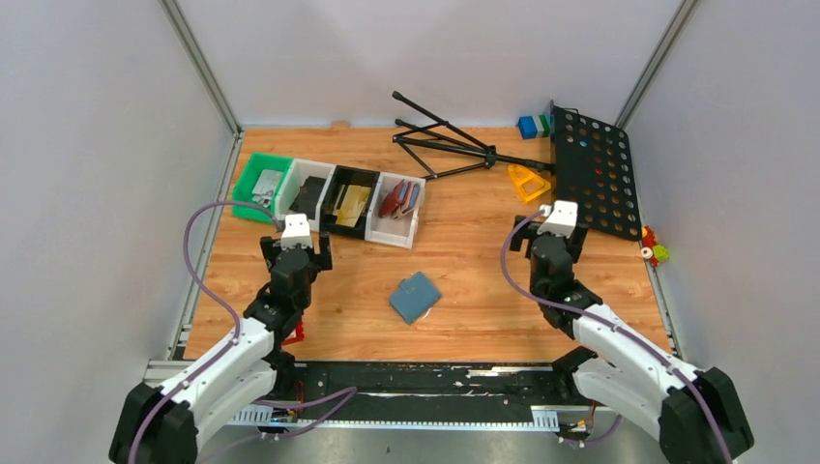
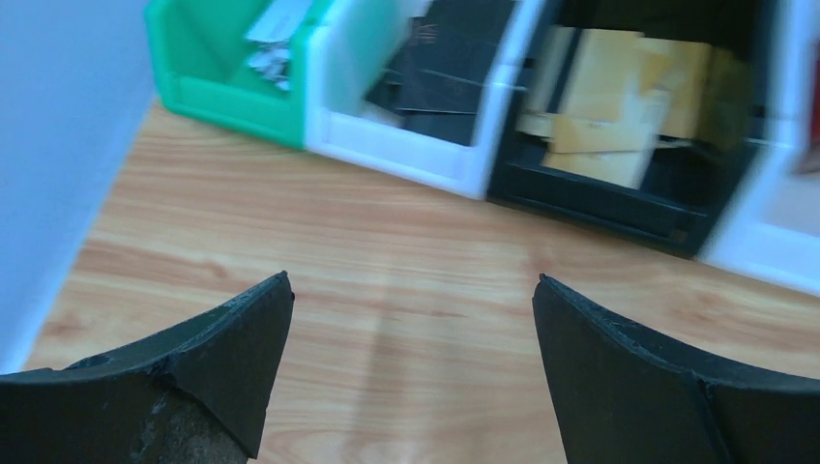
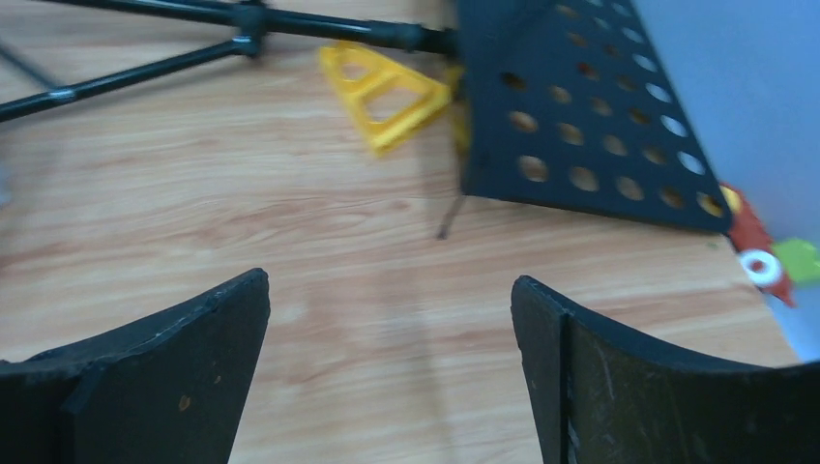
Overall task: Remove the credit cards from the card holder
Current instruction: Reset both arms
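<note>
The left gripper (image 2: 411, 324) by the bins (image 1: 398, 235) and the right gripper (image 3: 387, 324) are both released and empty. The card holder (image 1: 415, 297) lies mid-table between them, apparently folded. Likely step: approach. Next move: pin it, then open it.

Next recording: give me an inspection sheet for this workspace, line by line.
Surface: light wooden tabletop, nothing spilled seen.
Job's things: slate-blue soft square wallet lies flat mid-table; gold-tan flat cards sit in the black plastic bin.
Clutter: black perforated music stand, yellow plastic triangle, small red-green toy at the right edge.
Grippers: left gripper and right gripper open, empty.
Cables: purple cables loop beside both arms.
Surroundings: grey walls on three sides.
</note>
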`<state>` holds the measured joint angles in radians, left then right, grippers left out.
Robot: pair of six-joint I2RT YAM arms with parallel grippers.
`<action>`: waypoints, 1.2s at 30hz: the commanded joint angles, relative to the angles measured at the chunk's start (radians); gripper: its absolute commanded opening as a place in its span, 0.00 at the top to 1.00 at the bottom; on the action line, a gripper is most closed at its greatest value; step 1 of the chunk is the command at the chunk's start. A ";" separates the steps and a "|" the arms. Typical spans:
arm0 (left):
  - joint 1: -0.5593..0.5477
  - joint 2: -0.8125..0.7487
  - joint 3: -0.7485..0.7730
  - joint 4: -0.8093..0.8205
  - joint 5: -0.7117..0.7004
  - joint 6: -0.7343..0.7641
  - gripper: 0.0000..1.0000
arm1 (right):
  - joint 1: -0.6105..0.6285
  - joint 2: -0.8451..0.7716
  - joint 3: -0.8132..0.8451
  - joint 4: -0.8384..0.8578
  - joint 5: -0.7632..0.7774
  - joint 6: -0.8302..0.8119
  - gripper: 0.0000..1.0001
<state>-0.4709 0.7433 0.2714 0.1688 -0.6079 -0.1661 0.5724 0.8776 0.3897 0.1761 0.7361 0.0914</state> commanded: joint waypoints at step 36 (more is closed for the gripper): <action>0.382 0.617 -0.080 0.894 0.365 0.199 0.00 | -0.508 0.516 -0.145 0.788 -0.589 -0.216 0.00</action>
<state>-0.0971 1.3594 0.1970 0.9852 -0.2504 0.0143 0.0704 1.4059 0.2218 0.9775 0.1867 -0.1158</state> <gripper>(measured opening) 0.997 0.998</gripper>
